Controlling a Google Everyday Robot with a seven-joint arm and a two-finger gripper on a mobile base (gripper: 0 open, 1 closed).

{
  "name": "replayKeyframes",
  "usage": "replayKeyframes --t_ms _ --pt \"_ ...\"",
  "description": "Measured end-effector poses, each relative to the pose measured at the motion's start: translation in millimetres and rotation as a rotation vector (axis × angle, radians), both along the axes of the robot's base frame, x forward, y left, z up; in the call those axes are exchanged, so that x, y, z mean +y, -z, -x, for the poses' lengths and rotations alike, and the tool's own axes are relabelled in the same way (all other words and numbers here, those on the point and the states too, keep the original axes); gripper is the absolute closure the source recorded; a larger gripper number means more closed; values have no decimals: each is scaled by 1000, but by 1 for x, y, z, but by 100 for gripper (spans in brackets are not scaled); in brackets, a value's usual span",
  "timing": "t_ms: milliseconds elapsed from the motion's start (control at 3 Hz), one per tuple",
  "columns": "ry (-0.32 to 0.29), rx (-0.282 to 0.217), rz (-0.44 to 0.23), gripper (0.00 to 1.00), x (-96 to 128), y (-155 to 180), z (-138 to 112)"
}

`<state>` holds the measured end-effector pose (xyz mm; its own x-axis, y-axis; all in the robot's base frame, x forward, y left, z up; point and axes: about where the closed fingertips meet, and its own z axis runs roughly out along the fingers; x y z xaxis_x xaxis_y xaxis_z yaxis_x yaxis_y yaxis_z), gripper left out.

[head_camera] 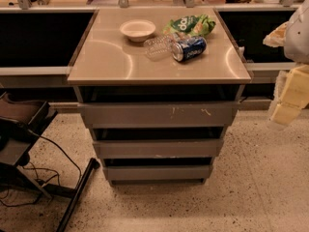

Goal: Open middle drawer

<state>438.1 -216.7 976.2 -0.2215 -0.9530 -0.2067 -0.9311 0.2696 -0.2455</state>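
Observation:
A grey cabinet stands in the middle with three drawer fronts stacked. The middle drawer [158, 148] has a plain flat grey front with no handle. It looks pushed in, with a dark gap above it. Above it is the taller front with pale scratch marks [159, 114]. Below it is the smallest, narrowest front [158, 172]. My gripper [289, 98] shows as pale blocky parts at the right edge of the view. It is to the right of the cabinet, apart from all the drawers, higher than the cabinet top.
On the cabinet top [106, 62] lie a white bowl [137, 29], a green chip bag [190, 24], a blue can on its side [189, 48] and a clear plastic bottle [158, 46]. A dark stand with cables [21, 129] is at left. Speckled floor lies in front.

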Motion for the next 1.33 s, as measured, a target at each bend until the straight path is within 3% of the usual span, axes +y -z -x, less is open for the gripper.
replayKeyframes --t_ms 333,1000,1333 --pt "0 0 0 0 0 0 0" --pt "63 37 -57 0 -2 41 -8" --pt "97 52 -118 0 26 103 -1"
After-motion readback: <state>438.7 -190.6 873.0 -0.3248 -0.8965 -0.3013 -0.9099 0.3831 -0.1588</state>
